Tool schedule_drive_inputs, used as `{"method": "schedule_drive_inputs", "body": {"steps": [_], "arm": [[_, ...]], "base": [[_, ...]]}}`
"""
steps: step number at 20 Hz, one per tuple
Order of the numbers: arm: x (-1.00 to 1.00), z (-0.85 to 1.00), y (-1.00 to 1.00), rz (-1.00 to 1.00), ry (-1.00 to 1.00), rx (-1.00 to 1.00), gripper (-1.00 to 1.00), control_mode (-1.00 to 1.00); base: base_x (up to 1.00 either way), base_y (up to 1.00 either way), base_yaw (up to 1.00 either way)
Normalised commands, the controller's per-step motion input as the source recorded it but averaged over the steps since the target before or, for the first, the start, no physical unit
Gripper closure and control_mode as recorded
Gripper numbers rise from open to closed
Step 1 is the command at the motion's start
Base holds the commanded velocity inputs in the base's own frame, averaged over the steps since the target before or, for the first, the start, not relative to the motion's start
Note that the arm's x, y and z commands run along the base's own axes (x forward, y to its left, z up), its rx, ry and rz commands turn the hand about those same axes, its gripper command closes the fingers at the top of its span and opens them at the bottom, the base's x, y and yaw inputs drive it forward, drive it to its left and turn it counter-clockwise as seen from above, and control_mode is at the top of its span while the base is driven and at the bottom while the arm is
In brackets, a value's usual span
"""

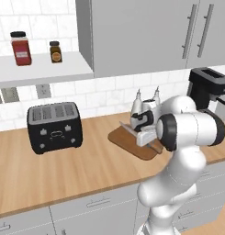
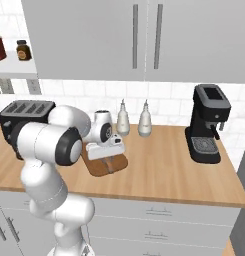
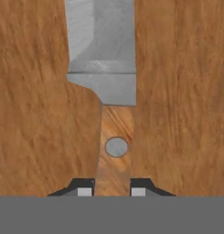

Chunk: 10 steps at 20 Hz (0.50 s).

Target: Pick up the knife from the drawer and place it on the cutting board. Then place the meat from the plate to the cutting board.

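Knife (image 3: 104,50): pale grey blade with faint brushed streaks; handle warm orange-brown wood with curved grain and one round grey rivet. Gripper (image 3: 112,188) finger tips: black with small light-grey pads.

Cutting board (image 3: 35,114): reddish-brown, dense dark vertical grain.

Counter (image 1: 63,170): light honey wood, fine lengthwise grain.

Toaster (image 1: 54,127): black body, grey slotted top.

Coffee machine (image 2: 208,125): black, grey drip grille.

Two bottles (image 2: 123,119): off-white bodies, grey tops.

Jars on the white shelf (image 1: 40,69): one red jar (image 1: 20,48) with black lid and pale label, one amber-brown jar (image 1: 55,51) with dark lid.

Wall tiles (image 1: 100,92): white, grey joints. Cabinets (image 1: 141,32): flat grey, silver bar handles.
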Motion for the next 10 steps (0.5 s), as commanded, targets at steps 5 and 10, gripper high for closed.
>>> {"method": "schedule_drive_inputs", "body": {"steps": [5, 10], "arm": [[0.19, -0.15, 0.0, 0.0, -0.02, -0.02, 1.0, -1.0], [0.21, -0.26, 0.02, 0.0, 0.0, -0.02, -1.0, -1.0]], "base": [[0.0, 0.0, 0.0], [0.0, 0.0, 0.0]]}}
